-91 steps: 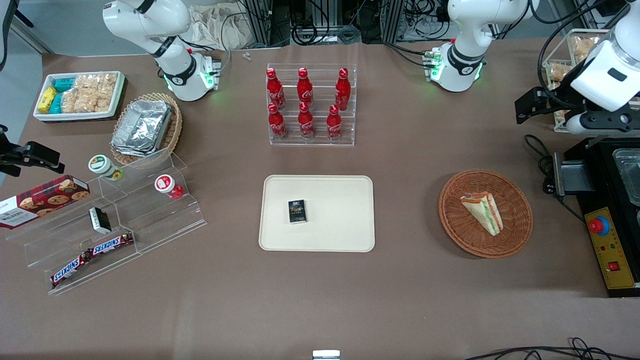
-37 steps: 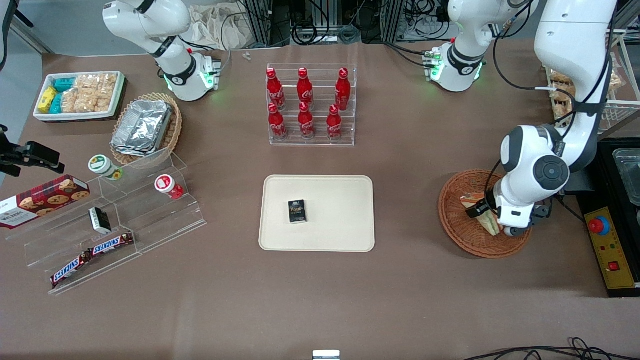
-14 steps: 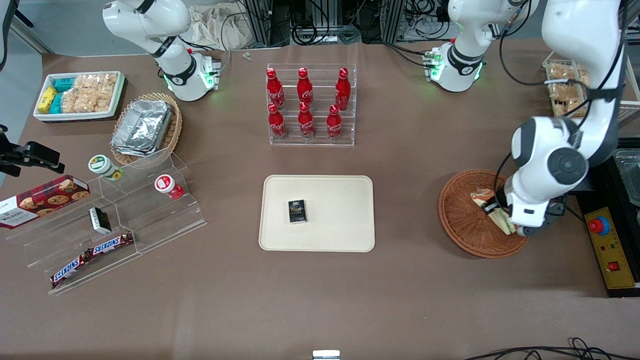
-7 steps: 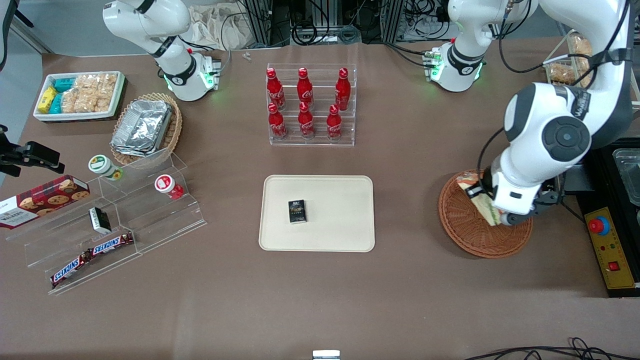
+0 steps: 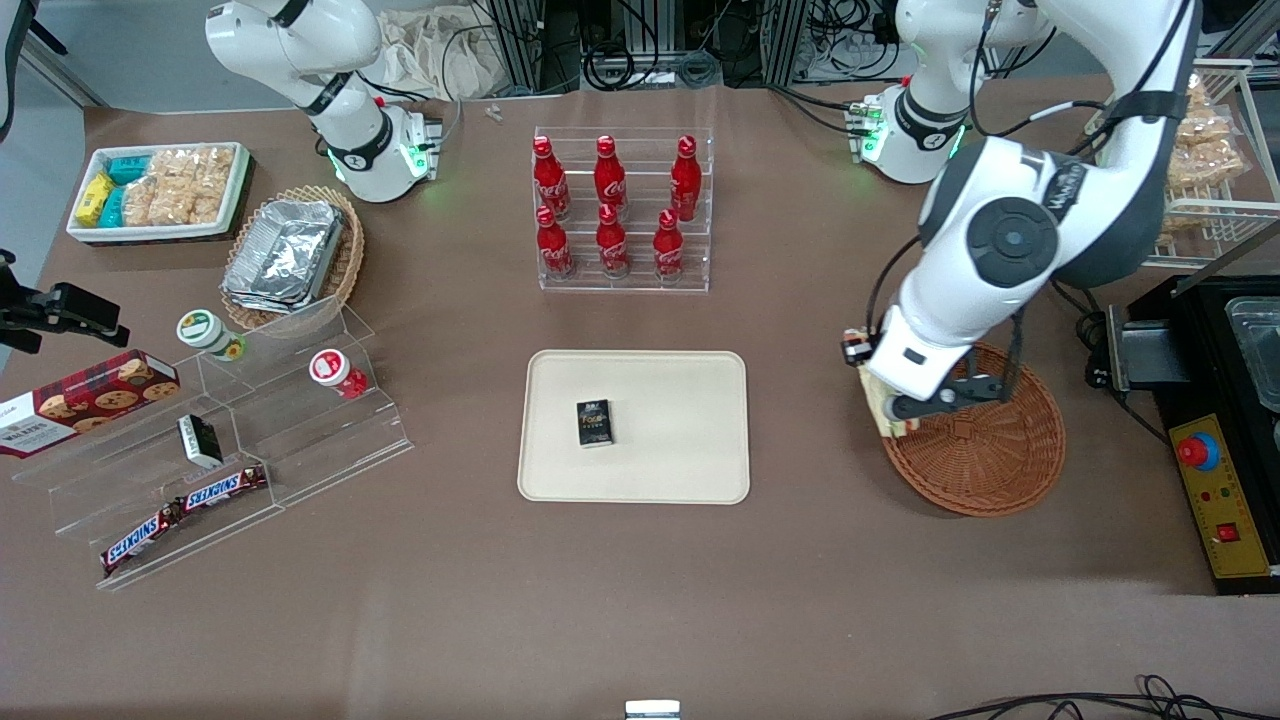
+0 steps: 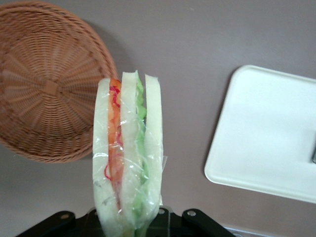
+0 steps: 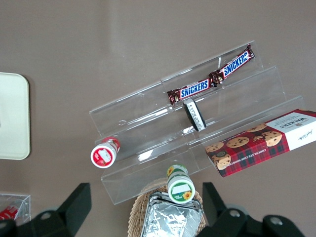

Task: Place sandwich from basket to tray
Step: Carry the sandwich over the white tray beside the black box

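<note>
Right of centre in the front frame, my gripper (image 5: 893, 408) is hanging above the basket (image 5: 985, 460) rim on the tray (image 5: 660, 460) side, fingers clamped on the sandwich (image 6: 127, 158). I'm seeing it wrapped, lifted clear, layers edge-on, table between basket and tray beneath.

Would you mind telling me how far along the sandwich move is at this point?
Done: the sandwich is out of the basket, which now sits empty. In hand: the gripper holds it above the table beside the basket's rim. Left: carry it to the tray and set it down beside the small dark box.
</note>
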### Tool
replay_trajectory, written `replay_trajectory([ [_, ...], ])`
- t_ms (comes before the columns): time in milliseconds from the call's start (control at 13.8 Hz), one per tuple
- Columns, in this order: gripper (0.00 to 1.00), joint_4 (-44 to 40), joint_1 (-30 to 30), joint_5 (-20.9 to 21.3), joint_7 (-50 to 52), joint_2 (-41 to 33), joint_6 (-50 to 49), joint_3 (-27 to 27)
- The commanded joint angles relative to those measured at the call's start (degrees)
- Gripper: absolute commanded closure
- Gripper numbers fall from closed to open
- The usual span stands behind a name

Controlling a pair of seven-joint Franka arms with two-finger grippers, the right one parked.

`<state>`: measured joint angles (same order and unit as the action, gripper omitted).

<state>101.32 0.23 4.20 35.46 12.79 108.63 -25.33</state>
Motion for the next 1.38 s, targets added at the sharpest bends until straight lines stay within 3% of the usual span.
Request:
replay_trajectory([
  [0,1.0,-2.44,0.3,-0.68,-1.36,2.5,0.7,-2.96],
  [581,1.0,-2.53,-6.9,0.02,-0.74,11.1,11.68,-3.94],
  [872,1.0,-3.67,-9.54,4.4,-1.09,18.65,18.37,-3.76],
  [1307,1.0,-7.1,-10.95,9.6,-0.3,26.4,20.3,-3.68],
])
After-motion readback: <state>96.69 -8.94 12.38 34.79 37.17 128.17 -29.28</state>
